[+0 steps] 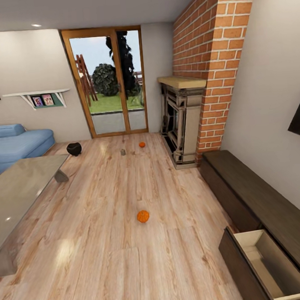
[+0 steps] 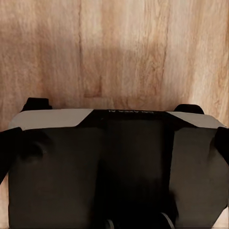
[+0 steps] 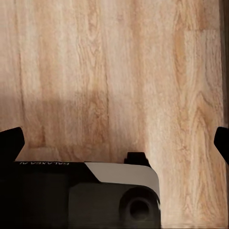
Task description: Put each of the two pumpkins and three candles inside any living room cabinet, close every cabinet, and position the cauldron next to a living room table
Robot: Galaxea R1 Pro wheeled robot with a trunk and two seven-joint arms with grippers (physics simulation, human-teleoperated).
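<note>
- left gripper (image 2: pixel 114 143): dark finger tips are seen at the far edges of the left wrist view, spread wide, nothing held; plank floor (image 2: pixel 119 47) below.
- right gripper (image 3: pixel 114 143): tips likewise set far apart, nothing held, over bare boards.
- near pumpkin (image 1: pixel 143 216) is found mid-floor, well apart from the cabinet (image 1: pixel 262 204), whose nearest drawer (image 1: pixel 272 266) stands pulled open, pale inside.
- far pumpkin (image 1: pixel 142 144) and one grey candle (image 1: pixel 122 151) are noted near the glass door (image 1: pixel 108 81); other candles cannot be made out.
- cauldron (image 1: pixel 74 148) sits off the far corner of the table (image 1: pixel 18 192), near the sofa (image 1: pixel 14 142).
- step judged: near pumpkin to be fetched first; base to be squared up close, fingers lowered either side of the ribs.
</note>
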